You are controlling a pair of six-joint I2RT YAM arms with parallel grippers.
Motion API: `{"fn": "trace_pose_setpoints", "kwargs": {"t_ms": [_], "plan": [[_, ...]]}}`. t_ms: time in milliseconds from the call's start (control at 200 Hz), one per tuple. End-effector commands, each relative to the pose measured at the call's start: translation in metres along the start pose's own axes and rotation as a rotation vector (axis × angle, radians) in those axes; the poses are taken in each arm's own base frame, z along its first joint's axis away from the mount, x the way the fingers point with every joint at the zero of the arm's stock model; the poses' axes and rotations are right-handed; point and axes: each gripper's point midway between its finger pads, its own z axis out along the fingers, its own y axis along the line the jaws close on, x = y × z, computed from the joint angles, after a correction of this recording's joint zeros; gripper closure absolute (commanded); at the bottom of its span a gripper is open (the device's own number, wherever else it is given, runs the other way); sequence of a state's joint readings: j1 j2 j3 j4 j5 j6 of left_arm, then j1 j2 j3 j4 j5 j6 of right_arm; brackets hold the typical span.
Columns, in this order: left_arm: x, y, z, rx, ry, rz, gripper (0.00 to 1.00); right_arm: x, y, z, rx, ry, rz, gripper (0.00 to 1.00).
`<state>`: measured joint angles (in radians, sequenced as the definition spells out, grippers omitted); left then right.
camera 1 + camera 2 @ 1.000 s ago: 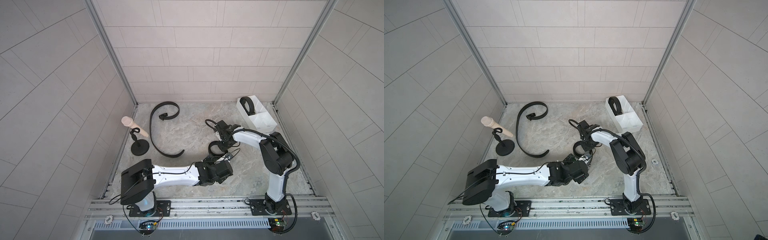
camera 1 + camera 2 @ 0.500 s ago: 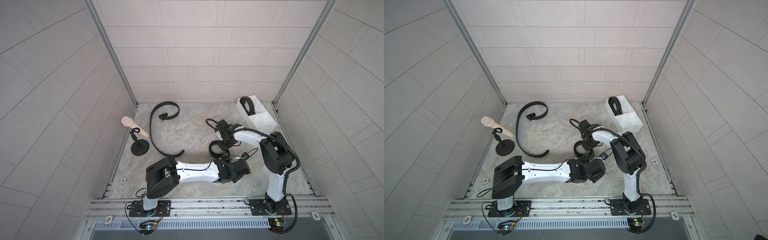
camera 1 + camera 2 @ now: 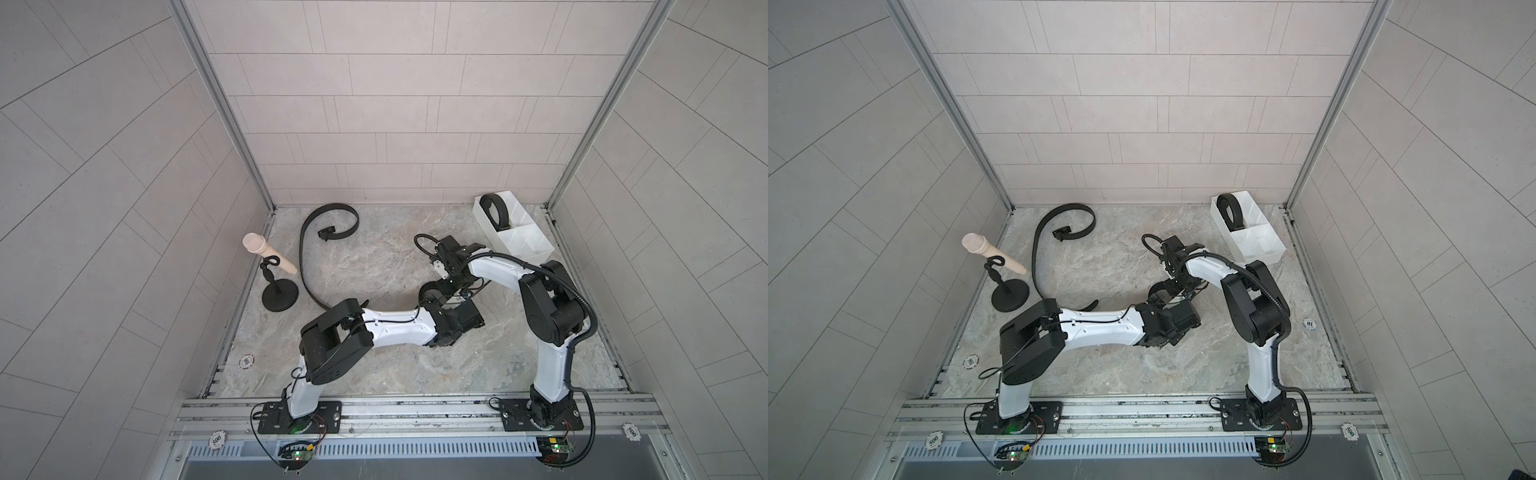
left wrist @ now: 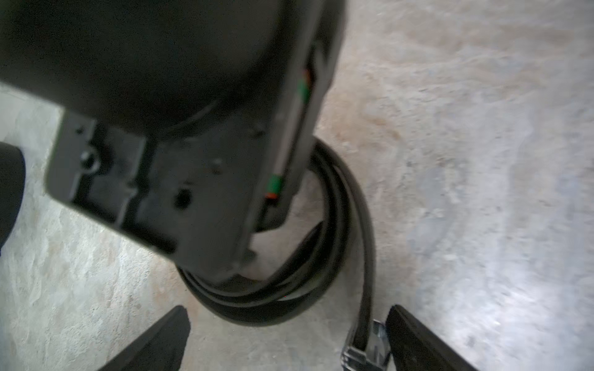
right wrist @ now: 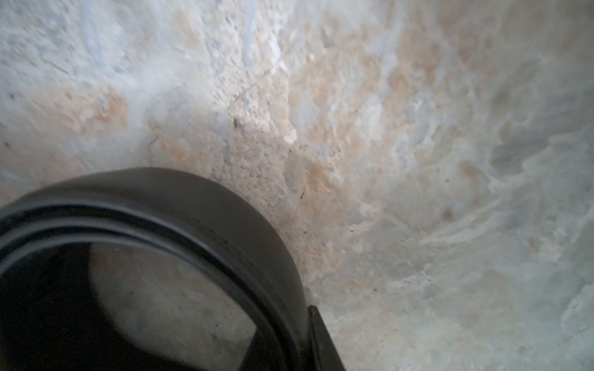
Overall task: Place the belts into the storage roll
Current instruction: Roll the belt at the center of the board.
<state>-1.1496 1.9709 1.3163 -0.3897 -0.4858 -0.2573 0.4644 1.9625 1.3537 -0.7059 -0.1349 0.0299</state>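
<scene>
A coiled black belt (image 3: 430, 290) (image 3: 1158, 291) stands on edge mid-table. My right gripper (image 3: 453, 286) (image 5: 295, 347) is shut on the coil's wall (image 5: 225, 218), one finger inside the loop and one outside. My left gripper (image 3: 438, 302) (image 4: 287, 313) is open, right next to the coil (image 4: 283, 298). The belt's free end and silvery buckle (image 4: 366, 350) lie by one of its fingers. A second coiled belt (image 3: 494, 210) (image 3: 1231, 210) sits in the far compartment of the white storage roll (image 3: 536, 249) (image 3: 1266, 257). A loose, curved belt (image 3: 305, 245) (image 3: 1036, 249) lies at the back left.
A black round-based stand with a beige microphone (image 3: 279, 295) (image 3: 1010, 295) stands by the left wall. The left arm's elbow (image 3: 332, 345) lies low across the table's front middle. The right arm's black cable (image 3: 419, 245) loops above the wrist.
The left arm's elbow has swung to the right and its open gripper has come in close to the coil. The right gripper keeps its hold and has hardly moved.
</scene>
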Motion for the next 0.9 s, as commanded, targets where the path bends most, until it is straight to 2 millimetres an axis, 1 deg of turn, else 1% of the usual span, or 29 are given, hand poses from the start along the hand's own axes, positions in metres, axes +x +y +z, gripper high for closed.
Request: {"fn": "trace_pose_setpoints", "kwargs": {"t_ms": [0,65,250,275,340,466,566,636,741,891], "plan": [[0.007,0.007,0.009,0.017,0.029,0.013,0.00,0.023,0.006,0.026,-0.034,0.108,-0.037,1.00],[0.006,0.004,0.011,0.031,0.036,0.043,0.00,0.025,0.007,0.027,-0.038,0.121,-0.039,1.00],[0.011,-0.013,0.013,0.156,0.069,0.137,0.02,0.026,0.006,0.028,-0.035,0.134,-0.047,1.00],[0.013,-0.021,0.013,0.205,0.075,0.156,0.02,0.026,0.007,0.028,-0.038,0.133,-0.048,1.00],[0.016,-0.026,0.013,0.235,0.088,0.208,0.02,0.025,0.008,0.029,-0.046,0.133,-0.049,1.00],[0.018,-0.020,0.020,0.237,0.135,0.265,0.03,0.026,0.010,0.031,-0.061,0.145,-0.055,1.00],[0.015,-0.015,0.024,0.253,0.144,0.274,0.04,0.027,0.012,0.032,-0.073,0.148,-0.057,1.00],[0.015,-0.014,0.028,0.285,0.174,0.268,0.08,0.028,0.013,0.032,-0.077,0.155,-0.059,1.00],[0.025,-0.014,0.038,0.307,0.239,0.268,0.12,0.029,0.014,0.032,-0.081,0.162,-0.060,1.00],[0.046,-0.015,0.048,0.317,0.326,0.282,0.23,0.029,0.012,0.030,-0.071,0.163,-0.065,1.00]]}}
